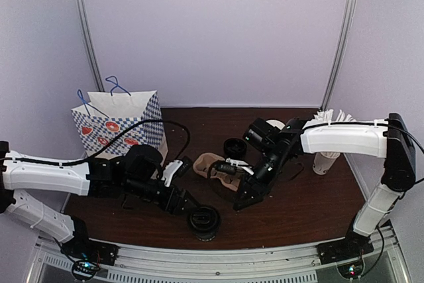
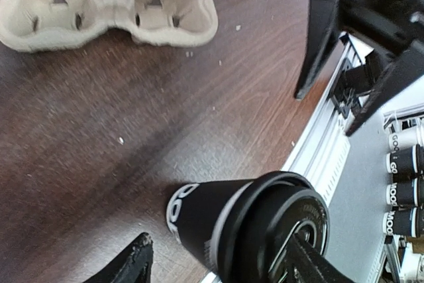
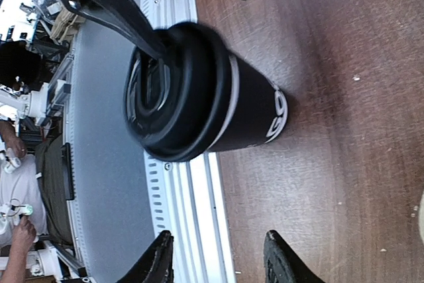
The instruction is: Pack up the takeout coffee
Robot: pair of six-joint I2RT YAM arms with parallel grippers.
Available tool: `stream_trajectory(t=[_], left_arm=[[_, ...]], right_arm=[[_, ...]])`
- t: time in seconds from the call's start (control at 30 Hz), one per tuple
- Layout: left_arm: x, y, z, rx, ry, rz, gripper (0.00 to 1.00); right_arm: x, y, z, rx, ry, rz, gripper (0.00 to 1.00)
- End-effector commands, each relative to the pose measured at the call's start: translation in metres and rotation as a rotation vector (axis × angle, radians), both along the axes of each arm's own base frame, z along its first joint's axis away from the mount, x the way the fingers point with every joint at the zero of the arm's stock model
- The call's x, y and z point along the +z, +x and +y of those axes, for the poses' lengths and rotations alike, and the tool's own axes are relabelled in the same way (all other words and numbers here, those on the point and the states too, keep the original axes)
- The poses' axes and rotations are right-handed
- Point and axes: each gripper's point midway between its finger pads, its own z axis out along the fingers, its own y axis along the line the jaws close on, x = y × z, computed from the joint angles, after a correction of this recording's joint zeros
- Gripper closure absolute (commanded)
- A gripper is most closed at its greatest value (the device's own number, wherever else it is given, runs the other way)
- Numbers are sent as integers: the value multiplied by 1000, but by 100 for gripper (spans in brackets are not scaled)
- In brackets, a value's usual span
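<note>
The takeout coffee [image 1: 203, 222] stands upright at the table's [image 1: 298, 210] near edge, 6 o'clock of the pulp carrier [image 1: 213, 164]. Your left gripper [image 1: 193, 211] is just short of it, jaws wide, unclamped. Your right gripper [image 1: 242, 201], part-open and empty, sits at its 2 o'clock.

The carrier [image 1: 211, 162] lies in the middle of the table [image 1: 298, 210]. In front of it, near the table edge, the coffee [image 1: 203, 222] stands upright with its lid on. The left gripper [image 1: 191, 209] is at the coffee, front-left of the carrier. The right gripper [image 1: 244, 197] hangs front-right of the carrier. A patterned bag [image 1: 119, 124] stands back-left of the carrier. A cup of straws [image 1: 324, 158] stands well right of it.
</note>
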Motion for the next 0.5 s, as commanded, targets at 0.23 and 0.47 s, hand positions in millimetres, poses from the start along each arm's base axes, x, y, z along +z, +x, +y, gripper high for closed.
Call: stream_trajectory(t=[0.23,0.47], left_arm=[[-29,-13,-14,-68,36,84,34],[-35,-14,-12,-66,51,96,35]], right_arm=[[-1,-15,26,-16,67,180,53],[-15,-15,41,-67,52,319,56]])
